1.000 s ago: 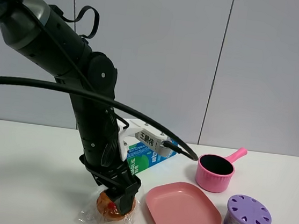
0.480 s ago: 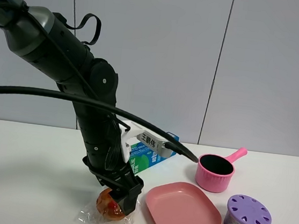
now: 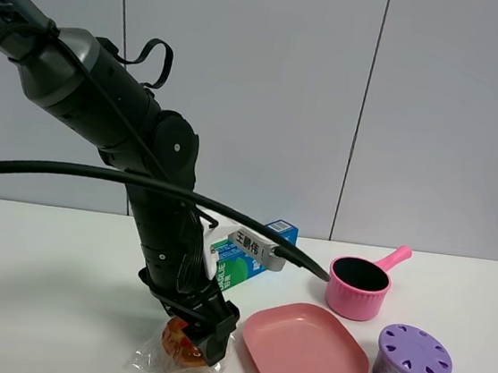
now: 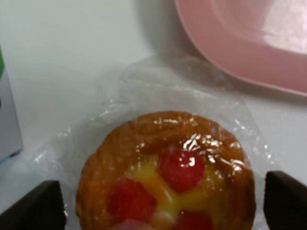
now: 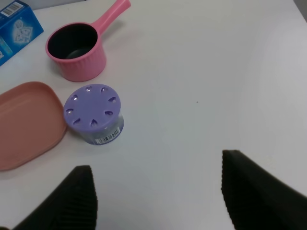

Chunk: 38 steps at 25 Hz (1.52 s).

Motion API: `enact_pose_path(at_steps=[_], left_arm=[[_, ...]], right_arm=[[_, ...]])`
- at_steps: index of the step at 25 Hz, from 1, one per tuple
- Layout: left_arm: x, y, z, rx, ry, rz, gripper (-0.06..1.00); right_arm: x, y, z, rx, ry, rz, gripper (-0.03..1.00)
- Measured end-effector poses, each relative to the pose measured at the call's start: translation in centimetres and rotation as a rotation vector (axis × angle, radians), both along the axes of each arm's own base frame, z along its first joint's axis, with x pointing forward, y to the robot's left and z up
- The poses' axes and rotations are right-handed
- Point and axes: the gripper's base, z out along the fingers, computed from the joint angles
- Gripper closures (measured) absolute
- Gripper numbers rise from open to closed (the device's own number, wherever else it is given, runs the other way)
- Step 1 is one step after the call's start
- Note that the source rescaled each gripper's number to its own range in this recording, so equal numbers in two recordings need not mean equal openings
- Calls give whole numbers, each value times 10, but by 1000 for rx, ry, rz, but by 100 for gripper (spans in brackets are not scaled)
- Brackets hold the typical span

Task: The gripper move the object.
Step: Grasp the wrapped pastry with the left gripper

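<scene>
Down a touch and nearer the plate since a second ago, the black wedge-fingered left gripper (image 3: 208, 333) straddles the plastic-wrapped golden tart with red fruit (image 4: 165, 177). Its fingers (image 4: 41, 208) are wide, either side of it, not touching.

Risk: closing pinches only crinkly wrap and slips, or crushes pastry.

Count:
- one tart
- one pink square plate (image 3: 302, 350) just beyond the fingers
- one pink saucepan (image 3: 359, 289)
- one purple round canister (image 3: 411, 364)
- one blue carton (image 3: 238, 269)

Black right gripper (image 5: 158, 182) hangs wide, empty.
</scene>
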Motion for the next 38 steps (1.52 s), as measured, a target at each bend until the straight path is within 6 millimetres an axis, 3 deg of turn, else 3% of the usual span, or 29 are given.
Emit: enact_pose_path(at_steps=[8, 13, 15, 28, 38], left_arm=[[0, 0, 0, -6, 3, 6, 29], [0, -1, 0, -10, 7, 10, 1], [0, -1, 0, -11, 5, 11, -4], [2, -2, 0, -24, -17, 15, -5], [1, -1, -14, 0, 18, 15, -5]], right_arm=[[0, 0, 0, 0, 0, 0, -3], [0, 0, 0, 0, 0, 0, -3], [0, 0, 0, 0, 0, 0, -3], [0, 0, 0, 0, 0, 0, -3], [0, 0, 0, 0, 0, 0, -3]])
